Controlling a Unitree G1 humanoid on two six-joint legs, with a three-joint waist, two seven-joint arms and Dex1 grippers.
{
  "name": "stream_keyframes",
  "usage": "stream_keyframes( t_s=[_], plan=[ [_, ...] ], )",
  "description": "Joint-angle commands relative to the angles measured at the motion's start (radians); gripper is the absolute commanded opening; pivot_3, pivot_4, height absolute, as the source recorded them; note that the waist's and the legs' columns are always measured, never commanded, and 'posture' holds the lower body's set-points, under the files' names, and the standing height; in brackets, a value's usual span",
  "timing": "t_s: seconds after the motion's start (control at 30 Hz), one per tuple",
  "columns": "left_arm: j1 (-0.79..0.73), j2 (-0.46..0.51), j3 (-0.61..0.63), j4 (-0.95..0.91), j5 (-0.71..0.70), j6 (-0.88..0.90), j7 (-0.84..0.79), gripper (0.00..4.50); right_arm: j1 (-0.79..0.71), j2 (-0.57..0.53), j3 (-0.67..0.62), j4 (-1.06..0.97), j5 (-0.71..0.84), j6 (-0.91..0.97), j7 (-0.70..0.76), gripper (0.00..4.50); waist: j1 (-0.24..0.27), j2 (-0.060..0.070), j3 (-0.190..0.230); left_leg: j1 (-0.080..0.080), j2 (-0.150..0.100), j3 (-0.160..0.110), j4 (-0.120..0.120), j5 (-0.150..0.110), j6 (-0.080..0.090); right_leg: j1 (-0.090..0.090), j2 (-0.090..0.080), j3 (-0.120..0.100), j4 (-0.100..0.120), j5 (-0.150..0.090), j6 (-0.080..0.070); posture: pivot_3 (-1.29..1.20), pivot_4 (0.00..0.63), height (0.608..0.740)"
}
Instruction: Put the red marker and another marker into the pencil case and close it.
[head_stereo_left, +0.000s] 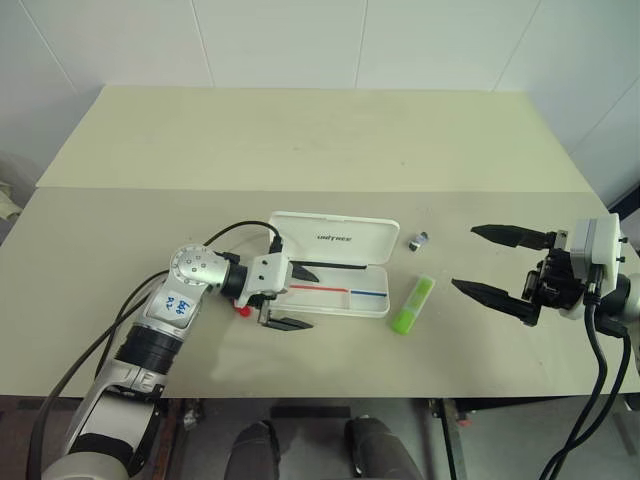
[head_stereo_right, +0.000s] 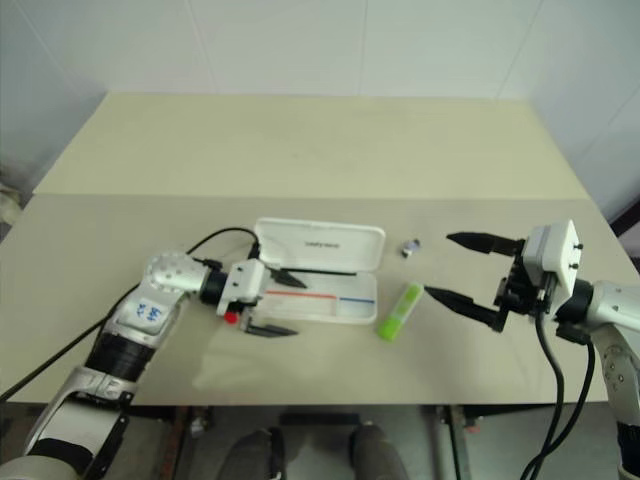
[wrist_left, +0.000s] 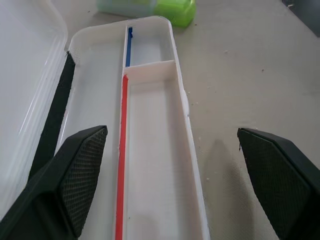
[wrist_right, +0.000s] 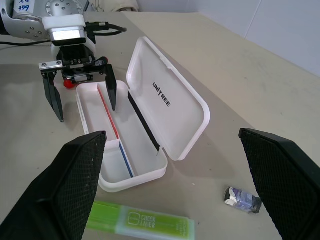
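The white pencil case lies open mid-table, its lid folded back and lettered UNITREE. Its tray has a red and blue stripe. A dark strip runs along the hinge side; I cannot tell what it is. My left gripper is open over the tray's left end, one finger above the tray and one in front of it. A small red cap peeks out under its wrist, the barrel hidden. The lime-green marker lies on the table right of the case. My right gripper hangs open farther right.
A small grey clip-like bit lies behind the green marker near the case's right end. The left arm's black cable loops over the table left of the case. A seam crosses the table behind the case.
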Motion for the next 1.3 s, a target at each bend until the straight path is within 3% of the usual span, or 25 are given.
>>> stream_keyframes(
  t_s=[0.03, 0.27, 0.53, 0.83, 1.07, 1.3],
  plan=[
    [0.026, 0.022, 0.037, -0.113, -0.061, 0.041, -0.003, 4.47, -0.006, -0.004, -0.022, -0.019, 0.007, -0.014, 0.003, 4.50, 0.000, 0.000, 0.000, 0.000, 0.000, 0.000, 0.000, 0.000, 0.000, 0.000, 0.000, 0.000, 0.000, 0.000, 0.000, 0.00, 0.150, 0.740],
    [0.093, 0.059, 0.148, -0.317, -0.180, 0.150, 0.063, 4.47, 0.026, 0.008, -0.028, -0.055, 0.018, 0.000, -0.024, 4.50, 0.000, 0.000, 0.000, 0.000, 0.000, -0.001, 0.000, 0.000, 0.000, 0.001, 0.000, 0.000, 0.000, 0.000, 0.000, 0.00, 0.150, 0.740],
    [0.224, 0.007, 0.351, -0.574, -0.205, 0.327, 0.445, 4.47, -0.008, 0.004, -0.018, 0.001, 0.049, 0.004, 0.015, 4.50, -0.001, 0.000, 0.000, 0.001, 0.000, -0.002, 0.001, 0.000, 0.001, 0.002, 0.000, 0.000, -0.001, 0.000, 0.001, 0.00, 0.150, 0.740],
    [0.379, -0.180, 0.493, -0.771, -0.137, 0.489, 0.921, 4.47, -0.192, 0.037, 0.065, 0.150, 0.082, -0.036, 0.210, 4.50, -0.002, 0.000, 0.000, 0.003, -0.001, -0.005, 0.002, -0.001, 0.003, 0.008, 0.000, -0.002, -0.003, 0.001, 0.002, 0.00, 0.150, 0.740],
    [0.468, -0.281, 0.528, -0.850, -0.099, 0.524, 1.118, 4.47, -0.278, 0.049, 0.117, 0.245, 0.038, -0.055, 0.253, 4.50, 0.001, 0.000, 0.000, 0.004, -0.002, -0.007, 0.001, -0.002, 0.003, 0.011, 0.000, -0.003, -0.007, 0.002, 0.003, 0.00, 0.150, 0.740],
    [0.537, -0.435, 0.517, -0.807, -0.081, 0.521, 1.278, 4.47, -0.330, 0.060, 0.142, 0.305, 0.008, -0.082, 0.276, 4.50, 0.001, 0.000, 0.000, 0.004, -0.002, -0.007, 0.001, -0.002, 0.004, 0.014, -0.001, -0.003, -0.013, 0.003, 0.004, 0.00, 0.150, 0.740]
  ],
)
